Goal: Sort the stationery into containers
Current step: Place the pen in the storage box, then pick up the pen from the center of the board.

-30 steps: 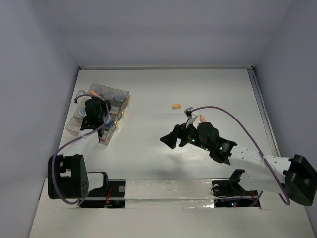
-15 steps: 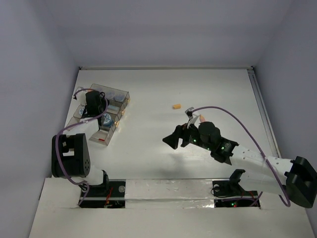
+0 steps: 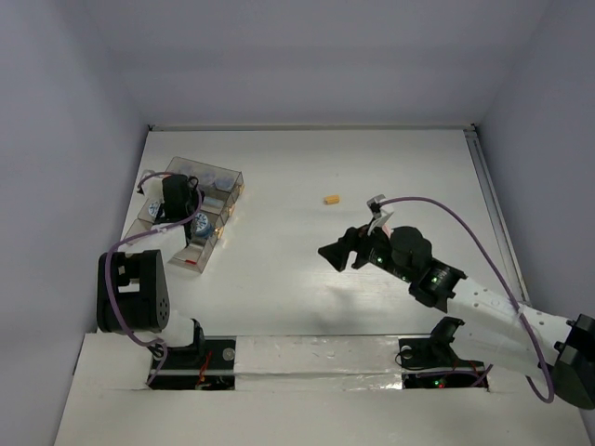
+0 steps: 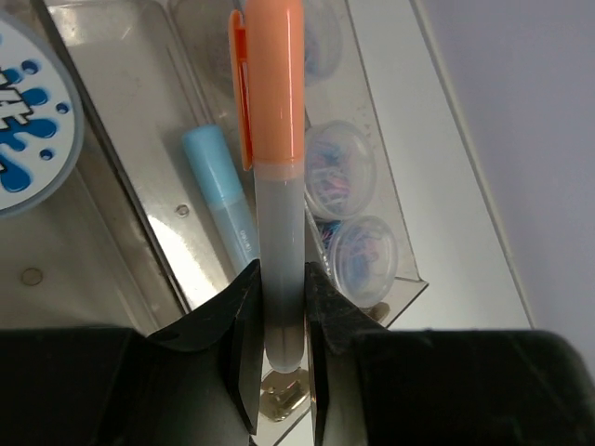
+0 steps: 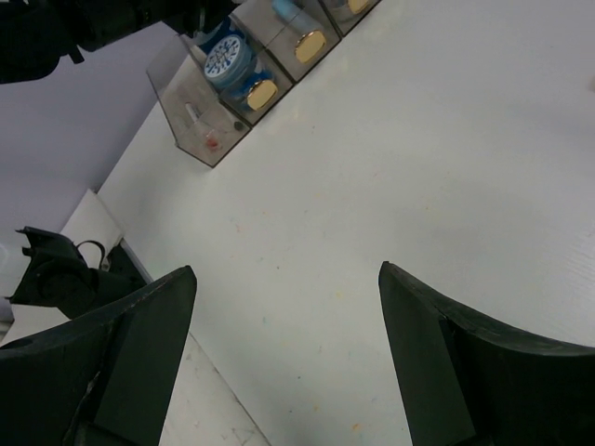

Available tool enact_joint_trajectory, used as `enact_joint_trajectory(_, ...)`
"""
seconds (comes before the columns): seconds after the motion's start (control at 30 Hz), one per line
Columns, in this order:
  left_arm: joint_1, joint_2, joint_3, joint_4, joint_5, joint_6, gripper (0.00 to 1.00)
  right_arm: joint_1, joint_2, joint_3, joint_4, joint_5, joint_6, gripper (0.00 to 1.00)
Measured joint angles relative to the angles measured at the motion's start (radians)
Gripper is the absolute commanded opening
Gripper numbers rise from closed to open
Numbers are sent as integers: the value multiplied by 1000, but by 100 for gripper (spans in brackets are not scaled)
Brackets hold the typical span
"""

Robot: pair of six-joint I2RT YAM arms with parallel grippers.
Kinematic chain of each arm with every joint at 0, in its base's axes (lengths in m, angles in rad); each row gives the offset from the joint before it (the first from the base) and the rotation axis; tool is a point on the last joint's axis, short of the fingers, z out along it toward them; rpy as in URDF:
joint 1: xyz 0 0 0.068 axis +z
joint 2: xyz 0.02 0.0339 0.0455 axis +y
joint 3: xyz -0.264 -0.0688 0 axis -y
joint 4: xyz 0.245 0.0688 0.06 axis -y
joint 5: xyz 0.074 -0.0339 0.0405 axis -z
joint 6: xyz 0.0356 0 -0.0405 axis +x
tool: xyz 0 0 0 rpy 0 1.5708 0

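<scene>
1. Top view: a white worktop is sitting between pale walls. The left gripper is hovering over the clear containers at far left. The right gripper is hanging mid-worktop, near a small orange piece.
2. Left wrist: the left gripper is pinching an orange-capped marker above the containers, where a light-blue marker and small round tubs are lying.
3. Right wrist: the right gripper's fingers are standing spread wide, nothing between them. A blue-topped tub is sitting in the containers.
</scene>
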Motion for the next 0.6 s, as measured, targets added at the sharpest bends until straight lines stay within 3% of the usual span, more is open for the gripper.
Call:
enact_joint_trajectory(0.07, 0, 0, -13, 0, -2, -6, 20, -8, -14, 0, -14, 15, -5, 85)
enact_joint_trajectory(0.27, 0, -2, -45, 16, -12, -18, 53, -27, -43, 0, -71, 59, -18, 85)
enact_joint_trajectory(0.3, 0, -5, -45, 24, -13, -17, 62, -31, -45, 0, -77, 66, -19, 85)
enact_joint_trajectory(0.4, 0, -19, -45, 42, -11, -6, 74, -42, -45, 0, -91, 81, -23, 85)
enact_joint_trajectory(0.6, -3, -91, -45, 44, 5, 27, 75, -79, -23, 17, -130, 135, -34, 77)
